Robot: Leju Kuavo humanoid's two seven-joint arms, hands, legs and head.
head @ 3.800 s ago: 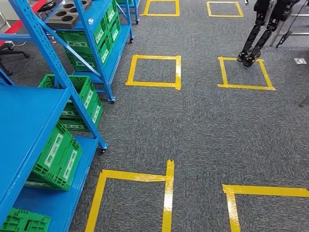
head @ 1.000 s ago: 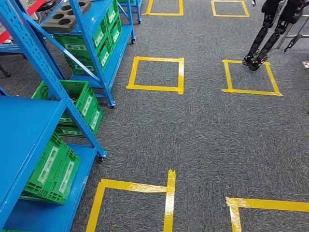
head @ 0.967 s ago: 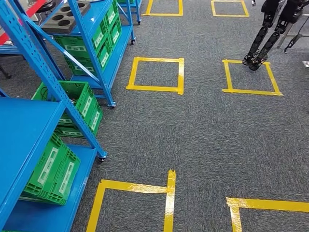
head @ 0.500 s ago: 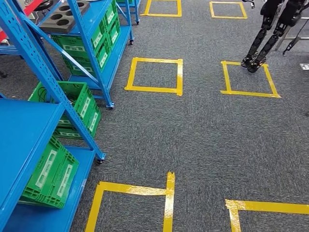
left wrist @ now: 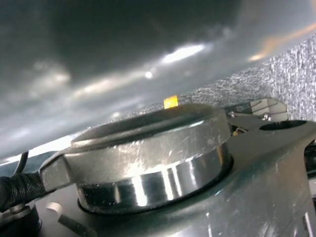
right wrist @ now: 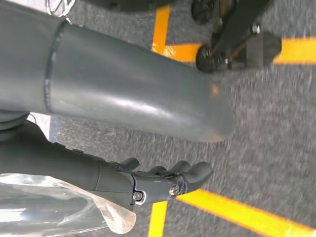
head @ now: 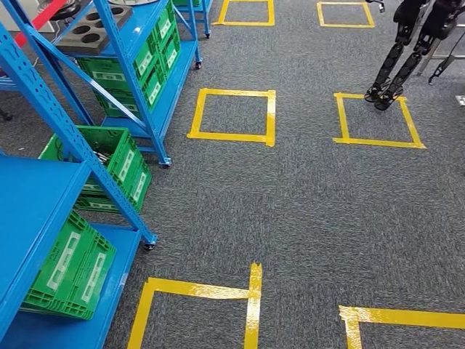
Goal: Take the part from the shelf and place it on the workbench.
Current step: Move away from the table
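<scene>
We look down on grey carpet (head: 307,211) marked with yellow tape squares (head: 233,115), a blue shelf (head: 38,196) running along our left. Green crates (head: 74,265) sit tilted on its lower tier, another crate (head: 112,156) stands on the floor between the racks, and a farther rack (head: 139,73) carries a grey tray (head: 90,33) with round holes on its top tier; whether the part lies there we cannot tell. At far right, another robot's dark legs (head: 397,62) stand on the edge of a tape square. Our right hand (right wrist: 164,182) hangs over the carpet beside a long grey cylinder (right wrist: 130,94), its dark fingers (right wrist: 193,173) gently curved, spread apart and holding nothing. The left wrist view shows a scratched metal disc (left wrist: 149,153) close to the lens and a strip of carpet behind it; how our left hand lies we cannot tell.
</scene>
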